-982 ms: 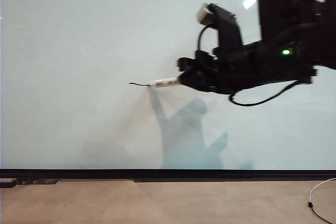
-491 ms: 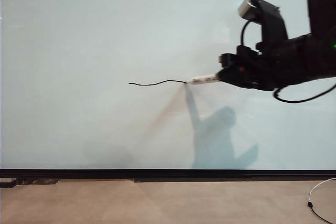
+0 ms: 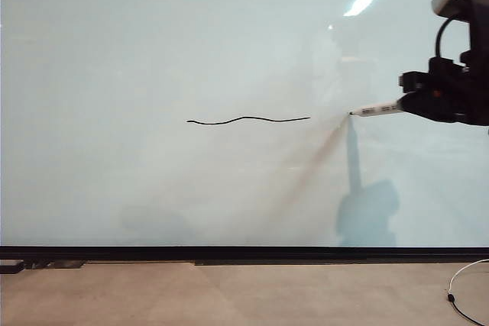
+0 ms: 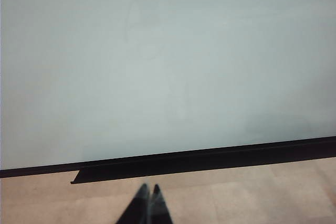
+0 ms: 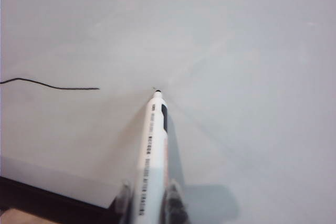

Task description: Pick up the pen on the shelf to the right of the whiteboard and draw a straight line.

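Two grippers are in play, and only one carries the tool. At the left, the left gripper (image 4: 148, 203) hangs low over the tan floor surface (image 3: 229, 295) in front of the whiteboard (image 3: 153, 51), its fingers pressed together and holding nothing, clear of the work. On the board, the straight line (image 3: 248, 120) runs as a thin black, slightly wavy horizontal stroke across the middle area. Right of its end lies a bare gap, then the dark tip of the pen (image 3: 376, 110), which the right gripper (image 3: 409, 104) clamps by the rear of the barrel, jaws narrowed around it; the barrel lies roughly level and points left. In the right wrist view the pen (image 5: 152, 150) tip sits beyond the stroke's end with no ink under it; whether it touches the board cannot be told. The stroke appears complete, so the step in hand is judged to be withdrawal: back the tip straight off the board before any sideways travel, keep the grip firm, and avoid a stray mark. The board is glossy, showing a ceiling-light reflection and the arm's shadow; a thin black edge bounds it below, and a white cable (image 3: 462, 280) lies at the far right.
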### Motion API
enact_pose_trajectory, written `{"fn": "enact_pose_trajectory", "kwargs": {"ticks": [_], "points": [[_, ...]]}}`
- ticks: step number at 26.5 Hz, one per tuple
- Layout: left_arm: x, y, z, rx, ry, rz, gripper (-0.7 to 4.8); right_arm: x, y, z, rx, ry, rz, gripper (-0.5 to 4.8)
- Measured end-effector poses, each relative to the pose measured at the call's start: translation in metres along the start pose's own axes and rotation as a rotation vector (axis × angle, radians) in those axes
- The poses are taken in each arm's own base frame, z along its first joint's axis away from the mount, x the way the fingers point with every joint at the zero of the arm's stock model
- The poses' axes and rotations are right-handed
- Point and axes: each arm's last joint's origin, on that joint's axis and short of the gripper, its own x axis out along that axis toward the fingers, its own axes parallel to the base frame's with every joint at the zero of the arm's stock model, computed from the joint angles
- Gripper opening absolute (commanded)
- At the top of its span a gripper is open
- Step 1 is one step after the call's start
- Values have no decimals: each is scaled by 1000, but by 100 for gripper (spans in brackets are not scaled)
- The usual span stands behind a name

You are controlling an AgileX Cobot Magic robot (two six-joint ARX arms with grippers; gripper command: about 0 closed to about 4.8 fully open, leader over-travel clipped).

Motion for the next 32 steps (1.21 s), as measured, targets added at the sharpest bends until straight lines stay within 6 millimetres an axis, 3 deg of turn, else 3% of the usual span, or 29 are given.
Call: {"fn": "enact_pose_trajectory", "kwargs": {"ticks": [5, 10, 14, 27, 32], "points": [[0, 0, 0, 0, 0, 0, -5, -5, 1, -4, 9, 20, 79, -4], [0, 0, 0, 0, 0, 0, -5, -22, 11, -7, 13, 16, 113, -4], [0, 0, 0, 0, 0, 0, -5, -44, 10, -1, 11, -45, 26, -4], [0, 0, 0, 0, 0, 0, -5, -81, 10, 17, -106, -8, -159, -4], [0, 0, 0, 0, 0, 0, -5, -102, 8, 9, -117, -58, -223, -4]]}}
